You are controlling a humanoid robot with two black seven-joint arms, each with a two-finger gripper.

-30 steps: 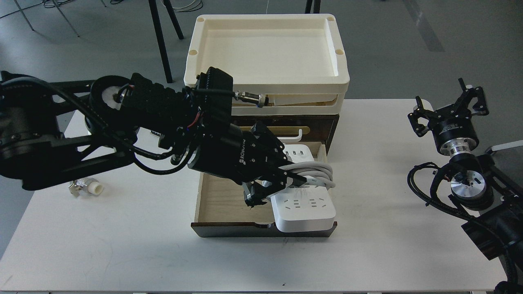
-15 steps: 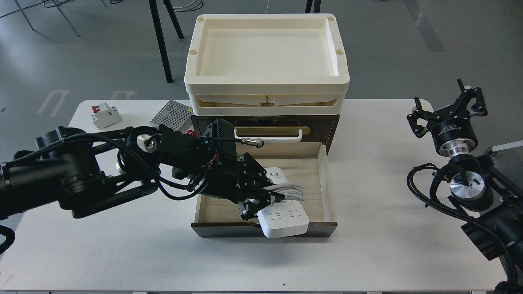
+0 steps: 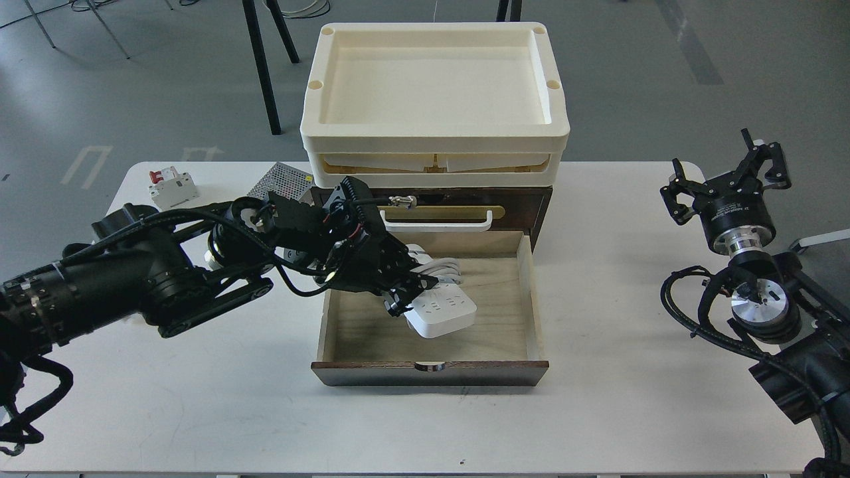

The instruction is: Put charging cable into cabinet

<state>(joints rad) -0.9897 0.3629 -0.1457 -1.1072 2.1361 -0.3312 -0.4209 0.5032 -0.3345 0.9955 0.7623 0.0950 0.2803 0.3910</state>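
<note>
hidden: charging cable (image 3: 441, 312) far end behind left gripper (image 3: 410, 285) | cut off: right arm (image 3: 797, 358) at frame edge

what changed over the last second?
The left hand lowered the charging cable from over the drawer's front edge down and back inside the open drawer, still gripping it. The arm dropped, uncovering the breaker and metal box. Right hand and cabinet unchanged.

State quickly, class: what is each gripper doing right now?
Left gripper: closed on the charging cable, inside the open drawer.
Right gripper: open, holding nothing, raised beside the table.
</note>
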